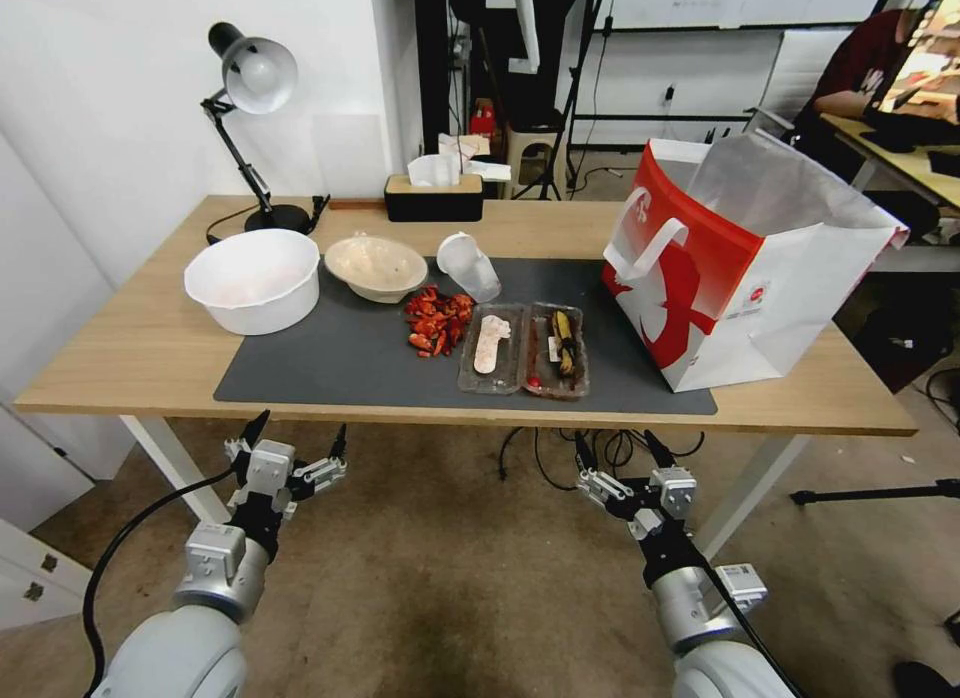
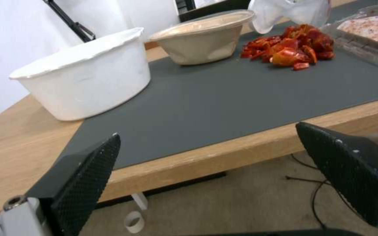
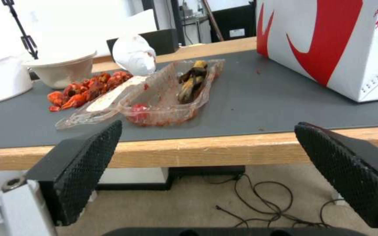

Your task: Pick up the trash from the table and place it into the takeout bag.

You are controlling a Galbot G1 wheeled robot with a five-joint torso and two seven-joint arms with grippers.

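Observation:
The trash lies on the dark mat of the table [image 1: 130, 358]: a white tub [image 1: 252, 278] [image 2: 84, 82], a beige bowl [image 1: 376, 267] [image 2: 204, 41] [image 3: 60, 70], a tipped clear cup [image 1: 470, 266] [image 3: 134, 54], a pile of red shells [image 1: 437, 321] [image 2: 294, 49] [image 3: 88, 88] and two clear plastic trays [image 1: 523, 348] [image 3: 154, 95] with scraps. The red-and-white takeout bag [image 1: 745, 268] [image 3: 329, 42] stands open at the right. My left gripper [image 1: 297, 443] [image 2: 211, 177] and right gripper [image 1: 620, 450] [image 3: 208, 175] hang open below the table's front edge, holding nothing.
A black desk lamp [image 1: 255, 98] and a tissue box [image 1: 433, 193] stand along the table's back edge. Cables [image 1: 560, 448] lie on the floor under the table. A person sits at a desk [image 1: 900, 148] behind the bag.

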